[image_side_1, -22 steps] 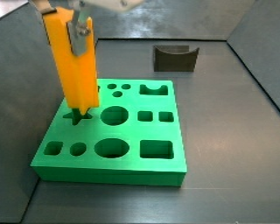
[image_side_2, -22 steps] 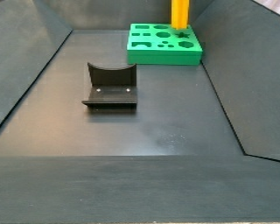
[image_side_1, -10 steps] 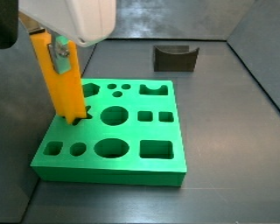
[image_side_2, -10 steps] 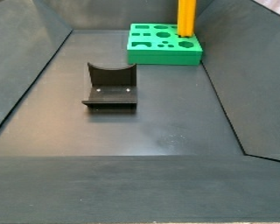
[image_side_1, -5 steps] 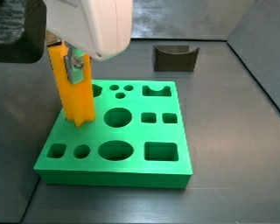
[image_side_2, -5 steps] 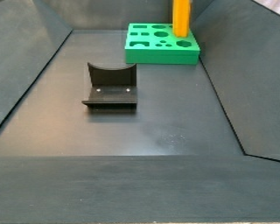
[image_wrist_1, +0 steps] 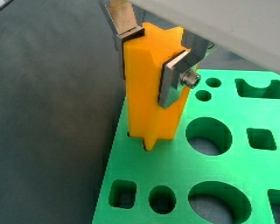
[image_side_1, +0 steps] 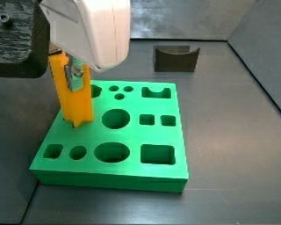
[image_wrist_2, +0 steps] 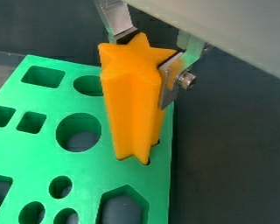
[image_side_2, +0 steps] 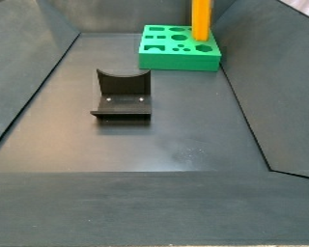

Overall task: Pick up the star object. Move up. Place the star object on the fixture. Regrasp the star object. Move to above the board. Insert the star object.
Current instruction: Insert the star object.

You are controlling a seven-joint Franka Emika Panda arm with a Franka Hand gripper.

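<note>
silver fingers (image_wrist_1: 178, 74) of the gripper (image_wrist_1: 154, 54) clamped on the upright orange star object (image_wrist_1: 152, 92), lower tip entering a hole at the green board (image_side_1: 131, 167) edge. best kept vertical, ridges matched to the cut-out, eased straight down. fixture (image_side_1: 175, 57) well apart, empty.

We see the board (image_side_1: 108, 141) close in a side view, far off (image_side_2: 181, 50) in another; wrist views look down past the gripper (image_wrist_1: 154, 61) (very near).

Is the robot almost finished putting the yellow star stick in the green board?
Nearly. The hand already carries the star object, so the stop at the empty fixture looks done. Now its bottom end is in the board. Left: pushing it down and letting go.
</note>
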